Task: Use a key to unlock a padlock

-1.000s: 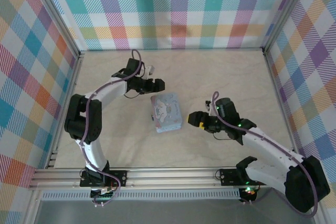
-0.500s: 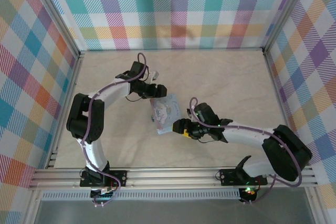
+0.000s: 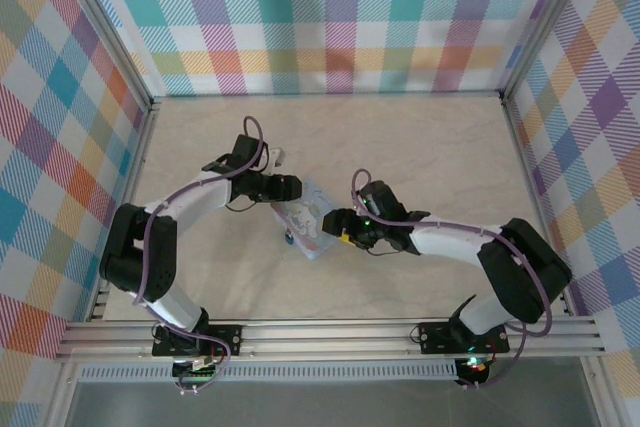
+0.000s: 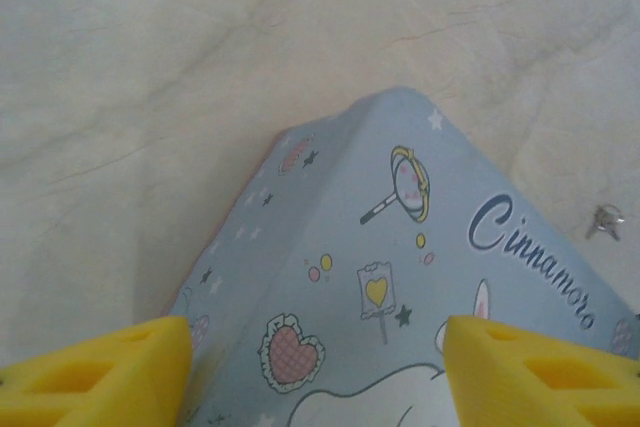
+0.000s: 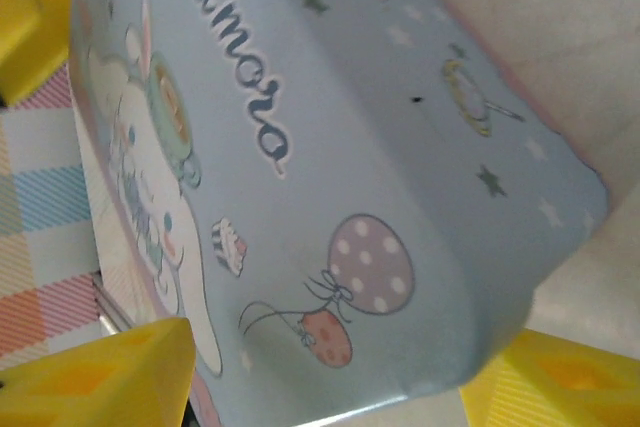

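Both arms have closed in on the light-blue Cinnamoroll box [image 3: 312,219], which lay flat a second ago and now looks tipped up off the desk [image 3: 430,147], near its middle. The left gripper [image 3: 292,188] meets the box's far-left corner and the right gripper [image 3: 340,228] its right side. Each has its yellow fingertips [image 4: 100,377] spread wide with the box between them; whether either is actually pinching it I cannot tell.

A small dark item, probably the padlock [image 3: 287,238], hangs on the box's near-left side. The left wrist view has a small grey metal piece [image 4: 603,219] on the bare surface near the box, key or lock I cannot say.

By my reading the unlocking has not begun: the box is being turned to bring its padlock to the front. Next it should be set straight with its padlock facing front, and then the jaws must narrow greatly for a fine pinch.

The desk is pale and marble-veined, enclosed by pastel plaid walls [image 3: 340,27] and aluminium rails [image 3: 330,332].
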You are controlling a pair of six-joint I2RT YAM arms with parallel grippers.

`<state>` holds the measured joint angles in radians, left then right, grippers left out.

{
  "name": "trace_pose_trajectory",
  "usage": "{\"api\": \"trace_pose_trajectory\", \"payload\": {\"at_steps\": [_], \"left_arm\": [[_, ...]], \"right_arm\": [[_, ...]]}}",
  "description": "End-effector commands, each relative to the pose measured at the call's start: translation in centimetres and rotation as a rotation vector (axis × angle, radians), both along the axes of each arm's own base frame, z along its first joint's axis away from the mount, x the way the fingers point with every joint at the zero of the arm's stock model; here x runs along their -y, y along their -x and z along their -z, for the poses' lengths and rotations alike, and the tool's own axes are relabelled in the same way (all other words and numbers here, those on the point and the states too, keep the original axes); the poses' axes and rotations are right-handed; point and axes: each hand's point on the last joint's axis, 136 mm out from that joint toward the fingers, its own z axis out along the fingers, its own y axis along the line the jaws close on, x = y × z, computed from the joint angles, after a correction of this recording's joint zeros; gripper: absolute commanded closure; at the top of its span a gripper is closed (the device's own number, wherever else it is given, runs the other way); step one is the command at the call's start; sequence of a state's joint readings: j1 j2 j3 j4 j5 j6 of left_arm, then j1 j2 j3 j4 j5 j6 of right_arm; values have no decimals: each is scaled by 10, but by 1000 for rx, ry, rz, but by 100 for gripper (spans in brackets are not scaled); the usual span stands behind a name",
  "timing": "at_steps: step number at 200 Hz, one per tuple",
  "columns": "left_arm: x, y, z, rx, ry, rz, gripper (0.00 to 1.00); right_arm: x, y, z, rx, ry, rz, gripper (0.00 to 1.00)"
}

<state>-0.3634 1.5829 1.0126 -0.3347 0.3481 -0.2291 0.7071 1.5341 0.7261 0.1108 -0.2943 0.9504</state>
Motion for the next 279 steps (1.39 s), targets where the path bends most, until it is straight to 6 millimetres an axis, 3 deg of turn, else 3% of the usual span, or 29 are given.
{"api": "trace_pose_trajectory", "payload": {"at_steps": [1, 43, 72, 106, 172, 243, 279], "left_arm": [[9, 20, -5, -32, 71, -10, 38], [4, 29, -11, -1, 127, -74, 44], [8, 31, -16, 12, 174, -95, 45], [25, 28, -14, 13, 197, -92, 45], [68, 5, -13, 38, 178, -59, 43], [81, -23, -12, 72, 146, -74, 40], [82, -26, -12, 69, 142, -83, 39]], "right_arm": [[-19, -34, -26, 115, -29, -16, 36], [-35, -61, -17, 84, 9, -58, 46], [-33, -79, -13, 93, 45, -59, 46], [-21, -100, -15, 101, 65, -46, 46], [14, -119, -21, 117, 108, -2, 46], [42, -127, -18, 114, 119, 61, 45], [47, -131, -20, 126, 125, 70, 42]]}}
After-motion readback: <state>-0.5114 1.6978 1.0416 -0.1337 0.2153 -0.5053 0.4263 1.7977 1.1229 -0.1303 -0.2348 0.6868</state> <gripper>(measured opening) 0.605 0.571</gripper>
